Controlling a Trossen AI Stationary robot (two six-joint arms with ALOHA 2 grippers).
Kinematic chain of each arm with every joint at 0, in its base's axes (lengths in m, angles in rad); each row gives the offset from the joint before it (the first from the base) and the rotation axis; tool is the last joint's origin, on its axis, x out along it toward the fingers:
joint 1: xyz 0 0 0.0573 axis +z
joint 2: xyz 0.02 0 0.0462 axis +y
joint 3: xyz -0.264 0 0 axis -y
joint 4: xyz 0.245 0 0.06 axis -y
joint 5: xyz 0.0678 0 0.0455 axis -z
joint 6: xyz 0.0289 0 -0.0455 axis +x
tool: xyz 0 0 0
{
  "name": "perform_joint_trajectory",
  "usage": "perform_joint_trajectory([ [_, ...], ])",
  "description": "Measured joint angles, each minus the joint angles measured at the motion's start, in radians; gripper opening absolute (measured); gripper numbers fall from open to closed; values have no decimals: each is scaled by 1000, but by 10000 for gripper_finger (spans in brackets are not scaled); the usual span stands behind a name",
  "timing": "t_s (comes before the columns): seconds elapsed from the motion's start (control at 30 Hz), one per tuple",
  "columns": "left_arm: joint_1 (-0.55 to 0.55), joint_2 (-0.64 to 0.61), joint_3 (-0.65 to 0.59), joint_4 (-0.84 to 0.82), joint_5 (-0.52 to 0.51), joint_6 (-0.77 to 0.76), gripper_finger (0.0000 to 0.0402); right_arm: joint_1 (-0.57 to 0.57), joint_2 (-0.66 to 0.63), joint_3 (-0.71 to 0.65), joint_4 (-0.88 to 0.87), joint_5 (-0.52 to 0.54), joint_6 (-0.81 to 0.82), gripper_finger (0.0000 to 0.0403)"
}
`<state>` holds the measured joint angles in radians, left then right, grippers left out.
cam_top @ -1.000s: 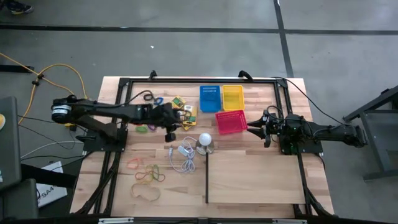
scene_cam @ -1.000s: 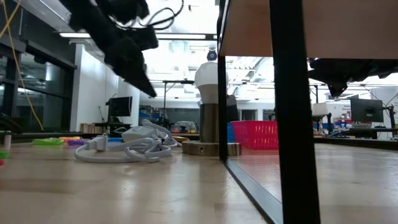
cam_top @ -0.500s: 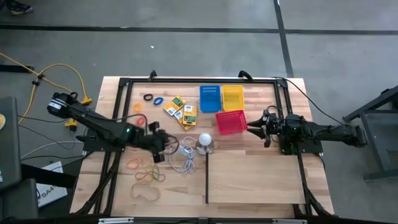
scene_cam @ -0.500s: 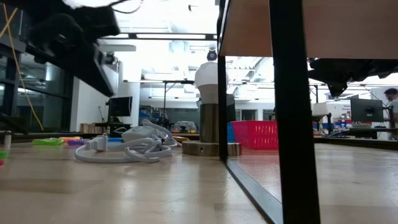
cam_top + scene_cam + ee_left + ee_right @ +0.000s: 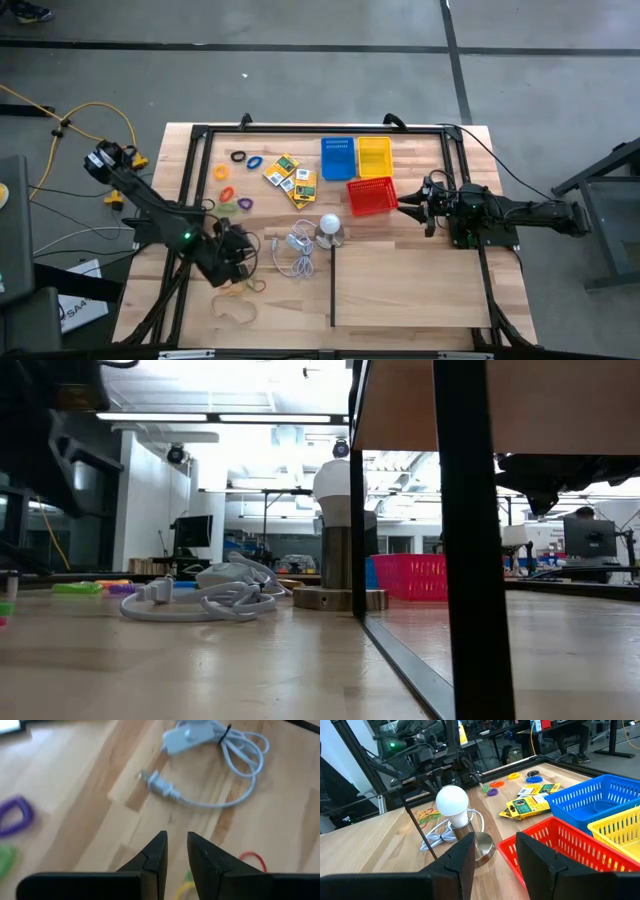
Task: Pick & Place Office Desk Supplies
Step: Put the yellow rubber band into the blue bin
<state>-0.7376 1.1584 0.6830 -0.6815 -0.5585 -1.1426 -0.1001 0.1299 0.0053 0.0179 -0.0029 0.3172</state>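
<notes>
Sprawling thin rubber bands (image 5: 238, 283) (tan, red, green)

Two dark, near-black jointed arms, each built of slim tube links and thicker round joints. The left arm (image 5: 150, 205) has a silvery ring at its base joint and a small green light on one link — black cables loop beside it. The right arm (image 5: 520, 212) is bulkier at the wrist, with cables bunched there. Each ends in a gripper: the left gripper (image 5: 175, 855) has two matte black, wedge-shaped fingers (tapering to blunt tips); the right gripper (image 5: 492, 862) has the same wedge-shaped black fingers.
</notes>
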Motion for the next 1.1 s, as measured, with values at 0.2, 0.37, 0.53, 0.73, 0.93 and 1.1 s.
perform_joint_trajectory([
  [0.2, -91, 0, 0, -77, 0, -191, 69, 0, 0, 0, 0, 0, 0, 130],
  [0.37, -134, 0, 0, -115, 7, -277, 69, 0, 0, 0, 0, 0, 0, 130],
  [0.53, -147, 21, 1, -113, 12, -309, 69, 0, 0, 0, 0, 0, 0, 130],
  [0.73, -146, 70, 1, -49, 29, -289, 69, 0, 0, 0, 0, 0, 0, 130],
  [0.93, -146, 118, 1, 10, 72, -375, 69, 0, 0, 0, 0, 0, 0, 130],
  [1.1, -133, 153, 1, 55, 111, -478, 69, 0, 0, 0, 0, 0, 0, 130],
])
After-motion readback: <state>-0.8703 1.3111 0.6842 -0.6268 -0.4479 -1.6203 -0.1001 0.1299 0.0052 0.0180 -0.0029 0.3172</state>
